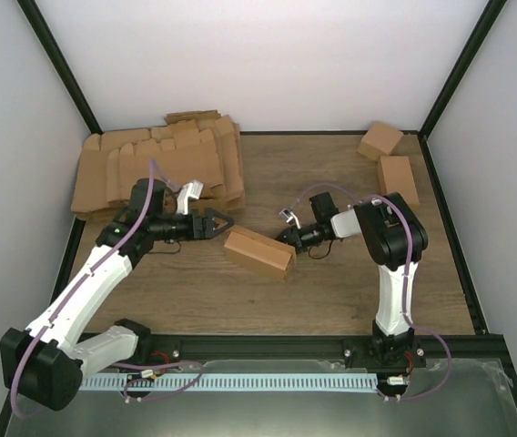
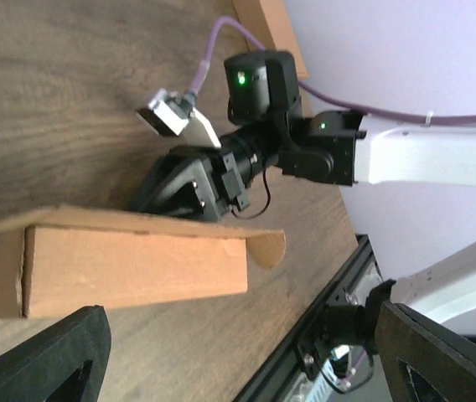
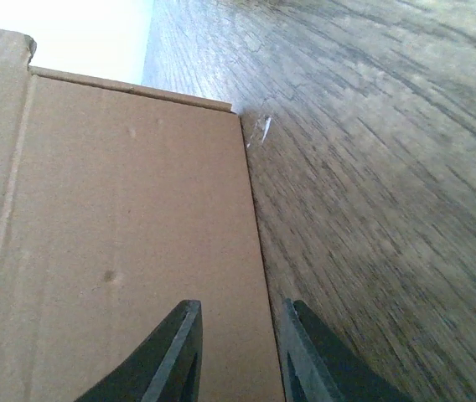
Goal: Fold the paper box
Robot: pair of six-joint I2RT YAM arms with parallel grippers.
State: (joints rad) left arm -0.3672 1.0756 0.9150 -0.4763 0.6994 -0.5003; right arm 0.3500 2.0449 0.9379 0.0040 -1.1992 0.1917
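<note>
One paper box lies mid-table, oblong, between my grippers.

Top view: my left gripper gapes wide, just beside the box's left end. Bare table lies toward my bases.

Left wrist view: I judge the cardboard light and easily creased, so grip at the folded edges.

Right wrist view: my right gripper stands part open at the panel's edge.

The left arm and right arm have white shells, black joints, black jaws and purple cables.
</note>
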